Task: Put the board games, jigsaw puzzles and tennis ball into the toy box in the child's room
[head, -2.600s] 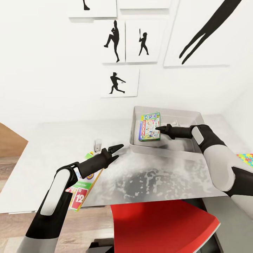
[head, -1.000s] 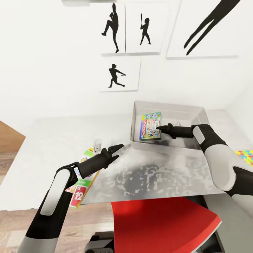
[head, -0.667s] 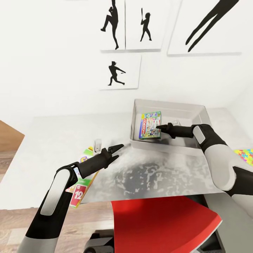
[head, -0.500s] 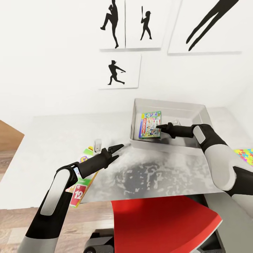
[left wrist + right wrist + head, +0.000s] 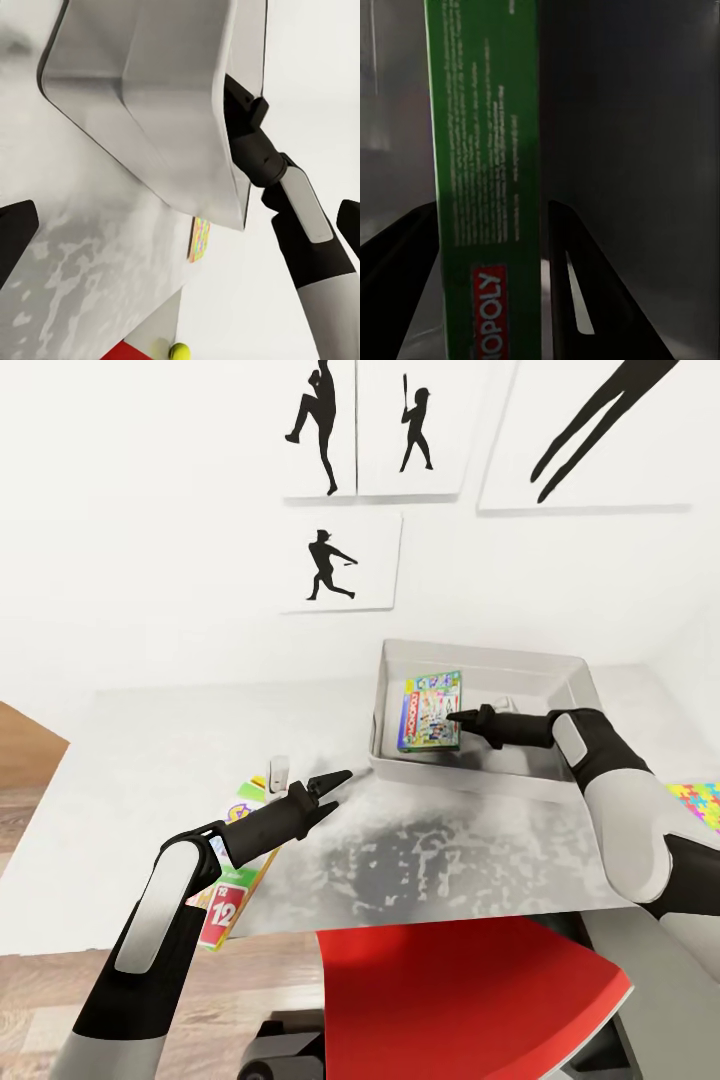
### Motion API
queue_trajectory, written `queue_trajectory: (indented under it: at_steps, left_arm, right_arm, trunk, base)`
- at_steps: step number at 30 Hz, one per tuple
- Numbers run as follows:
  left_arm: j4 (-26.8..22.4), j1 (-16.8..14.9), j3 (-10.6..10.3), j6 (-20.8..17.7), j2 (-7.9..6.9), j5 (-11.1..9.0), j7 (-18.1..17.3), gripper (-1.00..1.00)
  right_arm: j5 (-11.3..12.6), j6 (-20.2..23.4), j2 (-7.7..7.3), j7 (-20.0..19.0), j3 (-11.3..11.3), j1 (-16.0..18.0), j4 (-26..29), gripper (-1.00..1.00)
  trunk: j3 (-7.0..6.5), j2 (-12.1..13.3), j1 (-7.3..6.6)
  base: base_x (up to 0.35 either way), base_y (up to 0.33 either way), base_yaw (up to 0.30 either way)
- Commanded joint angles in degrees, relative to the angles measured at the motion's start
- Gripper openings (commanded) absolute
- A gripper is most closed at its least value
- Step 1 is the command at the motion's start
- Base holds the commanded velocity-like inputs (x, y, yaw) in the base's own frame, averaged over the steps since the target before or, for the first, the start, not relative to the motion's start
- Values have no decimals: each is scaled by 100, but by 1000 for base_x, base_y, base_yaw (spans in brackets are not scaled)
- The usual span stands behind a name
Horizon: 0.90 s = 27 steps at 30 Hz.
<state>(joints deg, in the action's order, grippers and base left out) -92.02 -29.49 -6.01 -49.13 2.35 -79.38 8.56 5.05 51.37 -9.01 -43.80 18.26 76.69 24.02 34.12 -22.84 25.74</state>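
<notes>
The right gripper (image 5: 456,716) was clamped on one edge of the white lettered MONOPOLY board game box (image 5: 430,712), held inside the pale grey rectangular toy box (image 5: 478,784), long axis pointing away from me, the open-fingered left gripper (image 5: 335,780) farther off

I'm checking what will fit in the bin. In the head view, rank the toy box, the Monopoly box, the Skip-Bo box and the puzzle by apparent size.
1. Toy box.
2. Monopoly box, inside it at the right claw.
3. Skip-Bo box: unsure, the left arm covers much of it and it lies nearer the camera.
4. Jigsaw puzzle, cut by the frame edge.
</notes>
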Motion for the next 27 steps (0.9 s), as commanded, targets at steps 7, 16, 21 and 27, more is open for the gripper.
queue_trajectory:
  at_steps: [7, 16, 21, 27]
  left_arm:
    - [-8, -4, 3, -17, 3, -60, 59, 100]
    - [-9, -4, 3, -17, 3, -60, 59, 100]
    - [-7, -4, 3, -17, 3, -60, 59, 100]
    - [-7, -4, 3, -17, 3, -60, 59, 100]
  right_arm:
    - [-118, -48, 8, 20, 3, 4, 27, -100]
    - [-118, -48, 4, 14, 3, 4, 39, -100]
    - [-118, -48, -1, 13, 3, 4, 41, -100]
    - [-118, -48, 5, 12, 3, 0, 41, -100]
  trunk:
    - [9, -8, 4]
    - [9, -8, 4]
    - [9, -8, 4]
    - [9, -8, 4]
  base:
    - [0, 0, 0]
    - [0, 0, 0]
    - [0, 0, 0]
    - [0, 0, 0]
